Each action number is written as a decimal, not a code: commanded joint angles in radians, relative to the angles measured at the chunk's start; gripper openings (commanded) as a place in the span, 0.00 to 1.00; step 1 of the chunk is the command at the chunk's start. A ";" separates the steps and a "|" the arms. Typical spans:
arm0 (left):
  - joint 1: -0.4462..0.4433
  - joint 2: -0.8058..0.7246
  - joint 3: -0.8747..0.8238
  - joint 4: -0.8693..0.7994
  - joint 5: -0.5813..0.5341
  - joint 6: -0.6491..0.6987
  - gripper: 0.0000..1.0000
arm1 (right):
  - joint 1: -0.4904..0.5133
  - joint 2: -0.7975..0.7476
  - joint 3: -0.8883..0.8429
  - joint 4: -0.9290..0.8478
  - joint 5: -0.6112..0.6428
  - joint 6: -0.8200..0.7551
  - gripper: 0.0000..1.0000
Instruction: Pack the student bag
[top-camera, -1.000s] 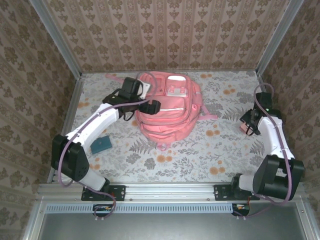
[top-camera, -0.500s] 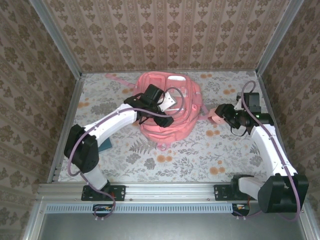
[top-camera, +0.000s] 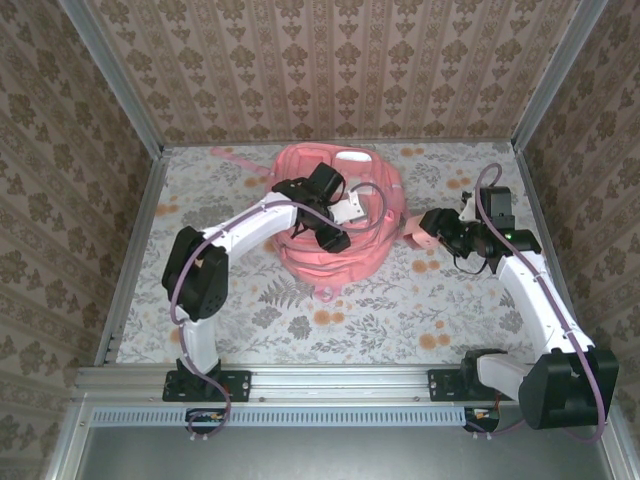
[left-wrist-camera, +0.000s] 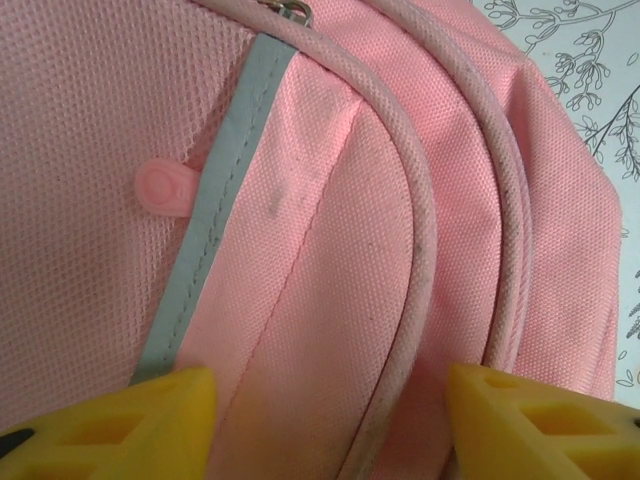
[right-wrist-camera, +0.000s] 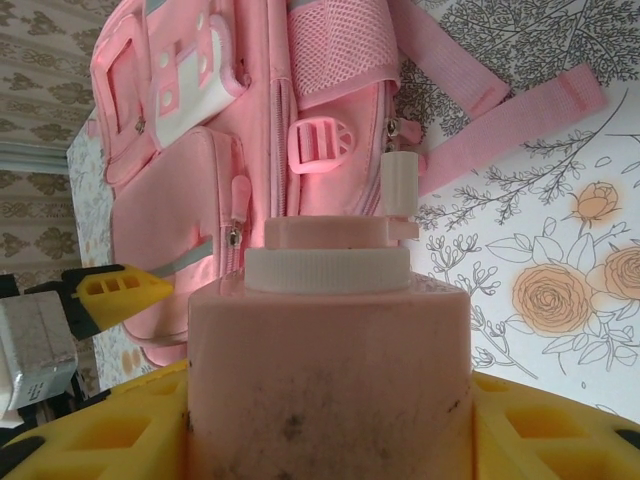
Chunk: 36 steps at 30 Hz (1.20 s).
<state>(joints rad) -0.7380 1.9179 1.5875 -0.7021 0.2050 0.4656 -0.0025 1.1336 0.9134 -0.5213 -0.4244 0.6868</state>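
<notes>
The student bag (top-camera: 350, 252) lies flat at the table's back centre, a large pink backpack with a grey trim stripe (left-wrist-camera: 215, 220) and pale patches (right-wrist-camera: 185, 70). My left gripper (top-camera: 335, 236) is pressed down on its front pocket. Its yellow fingertips (left-wrist-camera: 170, 405) stand apart, astride a ridge of pink fabric and piping (left-wrist-camera: 405, 300), so it is open. My right gripper (top-camera: 440, 230) hovers just right of the bag, shut on a pink square bottle (right-wrist-camera: 330, 350) with a white screw cap (right-wrist-camera: 328, 268). The bottle's top points toward the bag's side pocket (right-wrist-camera: 335, 40).
Pink straps (right-wrist-camera: 470, 110) trail from the bag's right side onto the floral tablecloth (top-camera: 400, 310). Another strap (top-camera: 232, 156) lies at the back left. Wallpapered walls with metal posts (top-camera: 530, 90) close in the back and sides. Open cloth stretches in front of the bag.
My left arm swung from the bag's left edge onto its front pocket and its jaws narrowed. My right arm carried the bottle from the far right toward the bag.
</notes>
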 joint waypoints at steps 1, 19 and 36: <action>0.005 0.018 0.043 -0.021 -0.029 0.031 0.54 | 0.007 -0.024 -0.008 0.040 -0.031 0.018 0.50; -0.021 -0.109 0.003 0.142 -0.109 0.007 0.00 | 0.008 -0.129 -0.026 0.025 -0.008 0.027 0.51; -0.046 -0.277 -0.020 0.431 -0.206 -0.292 0.00 | 0.161 -0.076 -0.044 0.286 -0.151 0.157 0.52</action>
<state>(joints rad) -0.7700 1.7359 1.5513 -0.4347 0.0238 0.2630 0.1230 1.0306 0.8684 -0.3691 -0.5266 0.7818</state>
